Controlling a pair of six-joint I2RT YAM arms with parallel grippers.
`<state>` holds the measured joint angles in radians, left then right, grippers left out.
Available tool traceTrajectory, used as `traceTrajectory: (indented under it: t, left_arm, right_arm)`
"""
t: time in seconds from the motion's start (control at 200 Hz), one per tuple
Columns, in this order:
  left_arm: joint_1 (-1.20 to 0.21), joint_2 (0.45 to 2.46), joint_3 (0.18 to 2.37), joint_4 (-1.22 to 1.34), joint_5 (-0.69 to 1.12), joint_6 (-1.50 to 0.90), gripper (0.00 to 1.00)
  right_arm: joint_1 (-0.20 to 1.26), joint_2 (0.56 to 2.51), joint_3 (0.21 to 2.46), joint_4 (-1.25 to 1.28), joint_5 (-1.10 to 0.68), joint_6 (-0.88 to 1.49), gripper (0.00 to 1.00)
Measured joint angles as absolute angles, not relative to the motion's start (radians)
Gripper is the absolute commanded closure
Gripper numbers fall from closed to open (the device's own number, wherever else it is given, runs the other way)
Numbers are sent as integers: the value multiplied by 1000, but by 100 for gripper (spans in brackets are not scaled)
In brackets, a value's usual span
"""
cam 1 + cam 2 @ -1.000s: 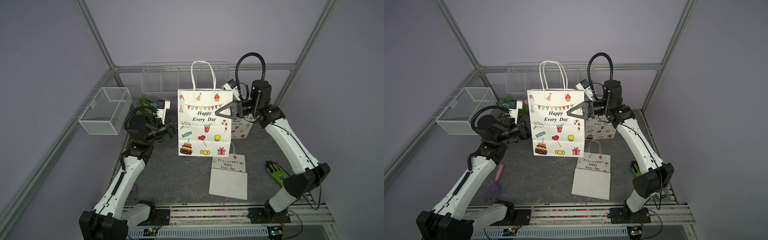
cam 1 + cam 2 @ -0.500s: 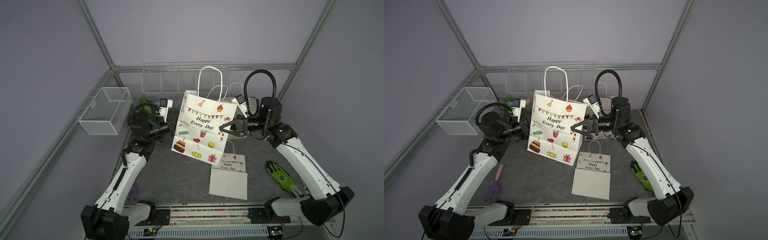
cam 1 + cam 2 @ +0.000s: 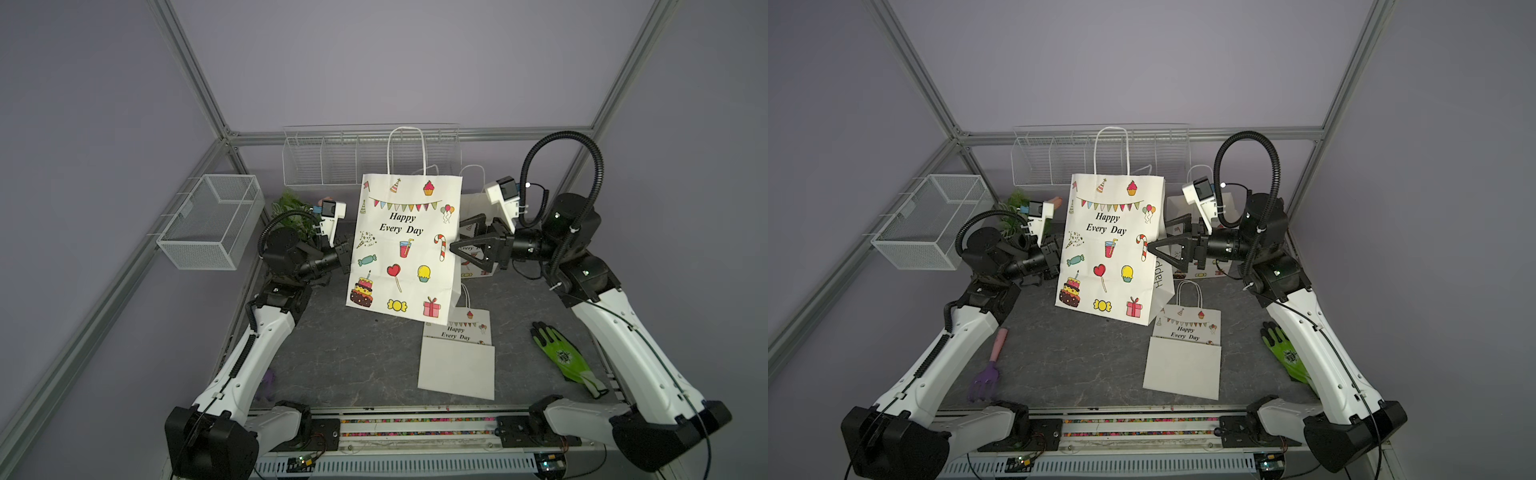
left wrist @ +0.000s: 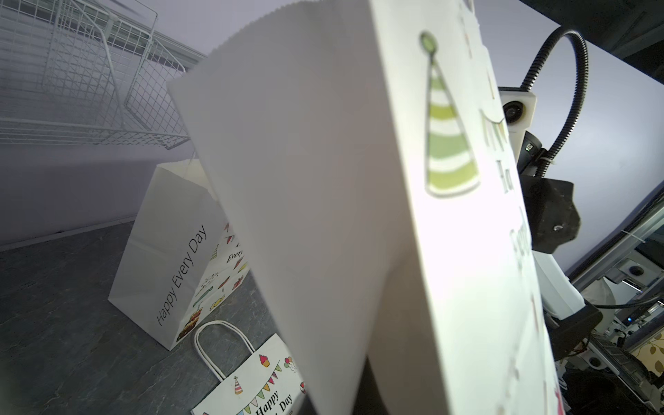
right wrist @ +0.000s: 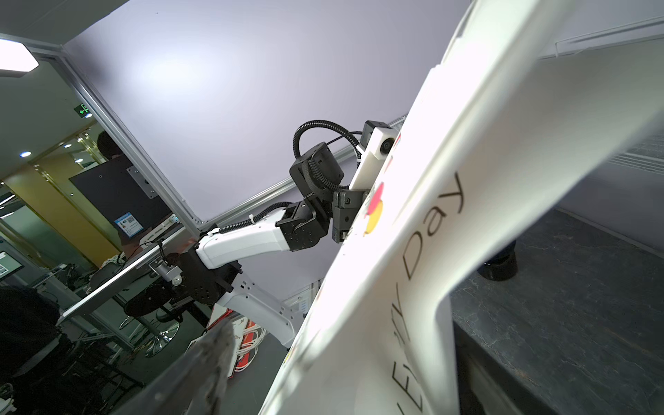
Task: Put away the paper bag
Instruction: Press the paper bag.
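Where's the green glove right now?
In both top views the green fabric glove lies flat on the dark tabletop, on the robot's right side, between the folded white paper bag and the white right arm.

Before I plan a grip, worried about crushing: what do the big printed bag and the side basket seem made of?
Big printed bag: matte white paper, apparently; sharp side crease, sawtooth top edge. Side basket: probably white-coated wire mesh; see-through grid.

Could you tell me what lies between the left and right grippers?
The large paper bag fills that gap, with the left gripper and the right gripper at its opposite side edges; both top views show it.
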<state>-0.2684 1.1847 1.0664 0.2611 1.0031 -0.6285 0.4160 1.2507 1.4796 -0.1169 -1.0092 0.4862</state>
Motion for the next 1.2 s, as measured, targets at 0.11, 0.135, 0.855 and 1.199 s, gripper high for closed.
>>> traceTrajectory:
  t: [0.11,0.135,0.855,1.199]
  left_arm:
    - [-268,1185,1066,263,1003,-628,100]
    - [-268,1185,1066,262,1002,-627,100]
    - [-286,1178,1066,49,896,-455,100]
    - [-286,1155,1065,39,883,-453,100]
  right_arm:
    - [421,1254,1448,-82,-1006,517,11]
    - [424,1257,1445,-79,-1005,523,11]
    - [498,1277,1445,-271,-826,506,17]
    - [542,1306,1430,-245,-794,513,65]
